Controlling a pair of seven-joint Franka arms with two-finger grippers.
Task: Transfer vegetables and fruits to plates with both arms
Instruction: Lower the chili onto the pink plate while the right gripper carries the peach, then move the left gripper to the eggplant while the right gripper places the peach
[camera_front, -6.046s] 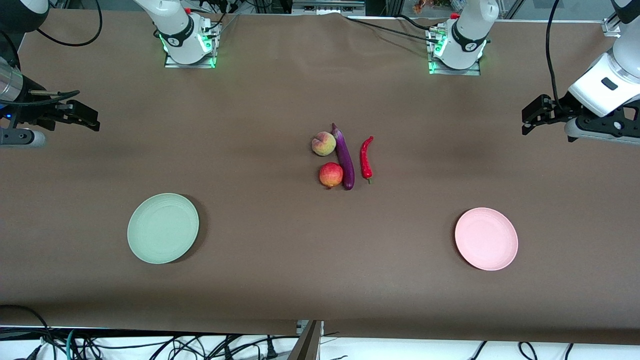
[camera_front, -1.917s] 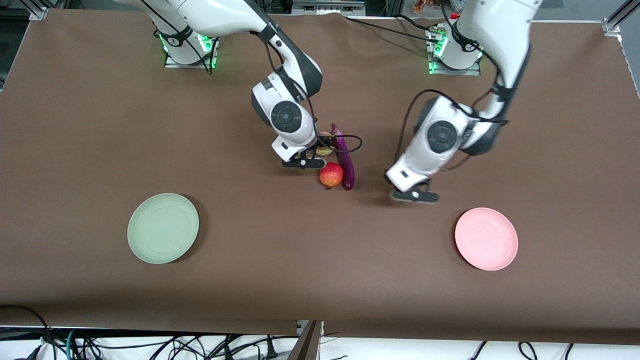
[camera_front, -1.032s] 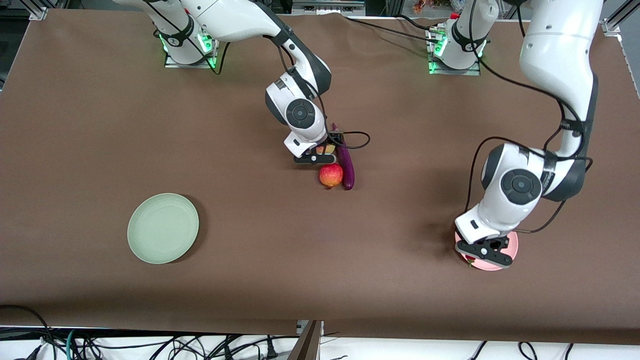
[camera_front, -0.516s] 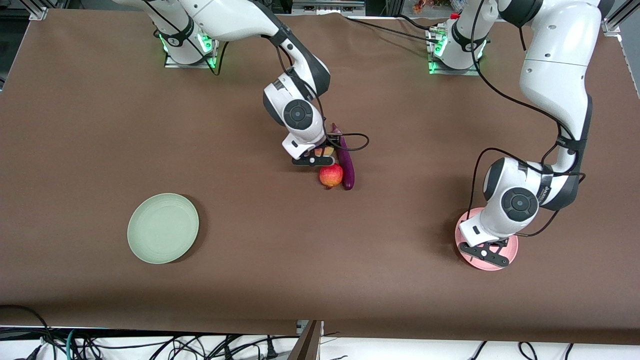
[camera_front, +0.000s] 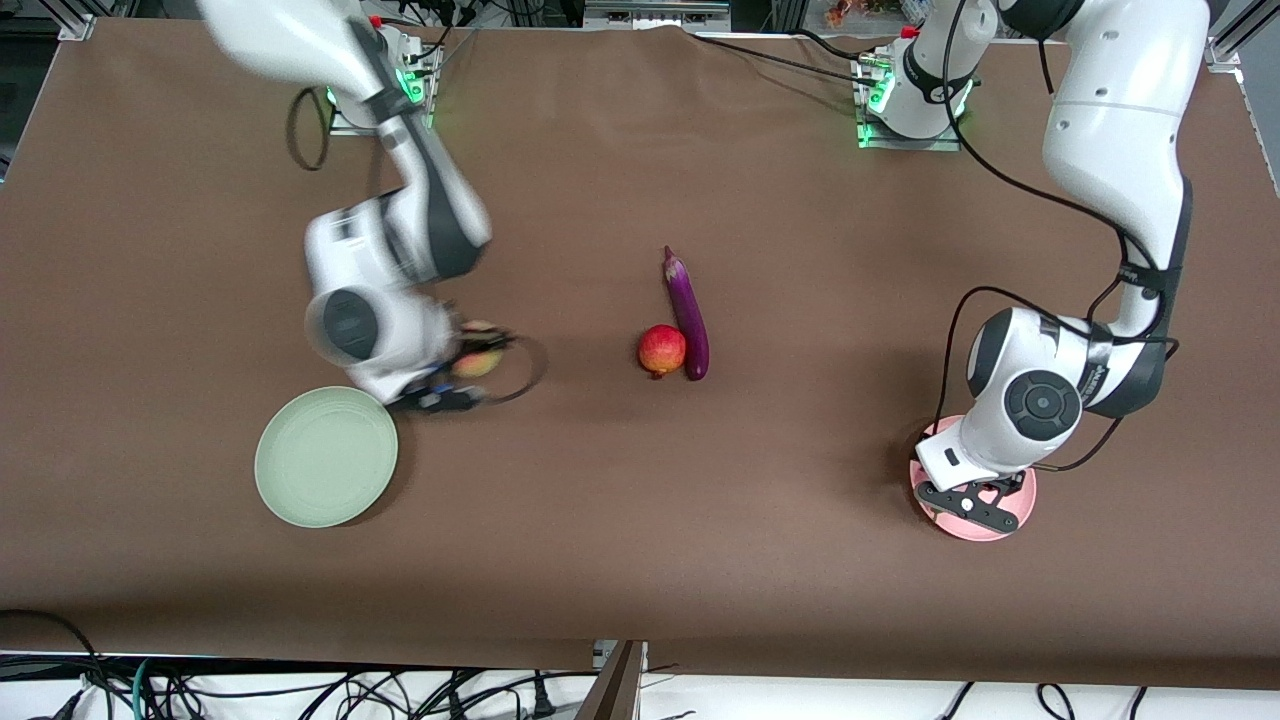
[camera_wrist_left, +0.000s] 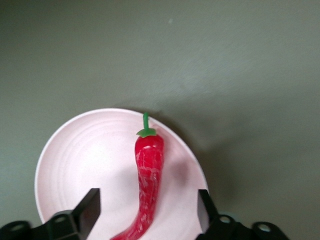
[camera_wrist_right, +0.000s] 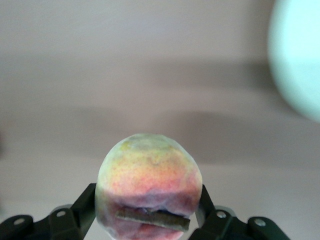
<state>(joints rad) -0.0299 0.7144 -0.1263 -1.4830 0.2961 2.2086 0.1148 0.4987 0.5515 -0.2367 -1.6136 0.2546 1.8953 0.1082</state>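
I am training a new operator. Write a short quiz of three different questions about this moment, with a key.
1. True or false: the right gripper holds the pale yellow-pink round peach.
2. Which plate bears the curved red chili pepper? A) pale mint green round plate B) light pink round plate
3. Which fruit touches the long slim purple eggplant?

Key: 1 true; 2 B; 3 the red-orange round apple.

**Brown table, four things resting on it**

The brown table (camera_front: 640, 520) carries a green plate (camera_front: 326, 457) toward the right arm's end and a pink plate (camera_front: 972, 478) toward the left arm's end. Near the middle, an apple (camera_front: 661, 350) touches a purple eggplant (camera_front: 688, 314) lying beside it.
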